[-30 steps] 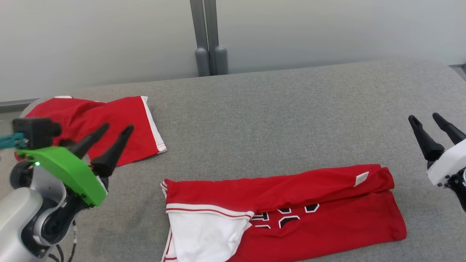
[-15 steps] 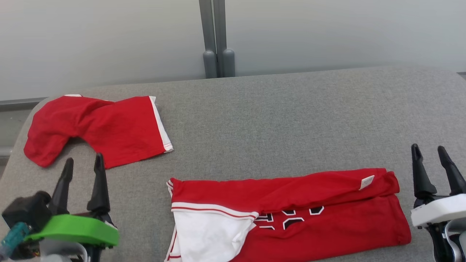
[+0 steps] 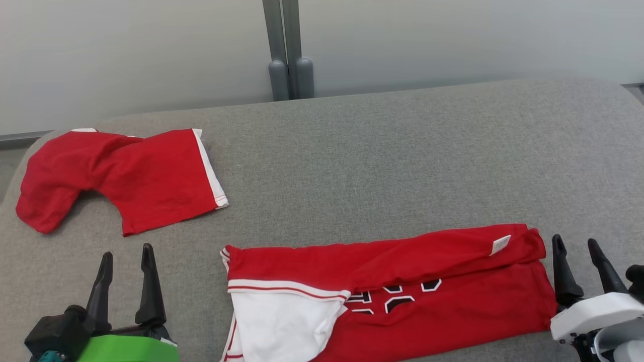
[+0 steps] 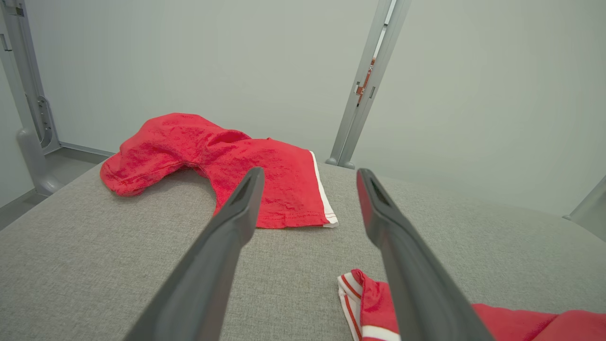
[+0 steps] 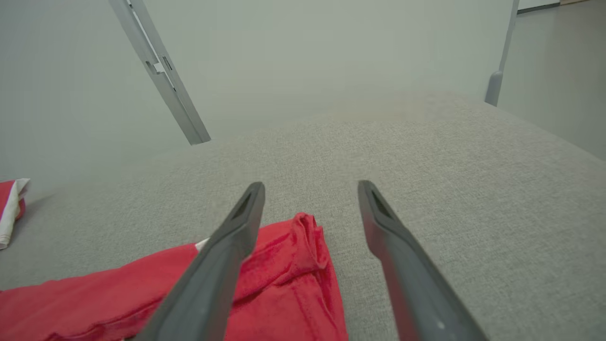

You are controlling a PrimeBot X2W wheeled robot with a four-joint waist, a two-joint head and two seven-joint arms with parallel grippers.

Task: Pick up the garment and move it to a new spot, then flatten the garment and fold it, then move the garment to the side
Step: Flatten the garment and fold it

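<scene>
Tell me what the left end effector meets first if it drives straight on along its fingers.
Most likely the crumpled red garment with a white-trimmed hem, lying ahead of the open left end effector. If it slopes downward, the grey fabric tabletop could come first; depth is unclear.

- Grey woven-fabric table top (image 3: 382, 151), rounded at its corners.
- Plain pale wall panels (image 3: 126, 50) behind it, joined by a grey metal post (image 3: 282, 40) ending in two rounded feet (image 3: 291, 78).
- Grey floor (image 4: 66, 158) past the table's left edge.
- Soft, even light.
</scene>
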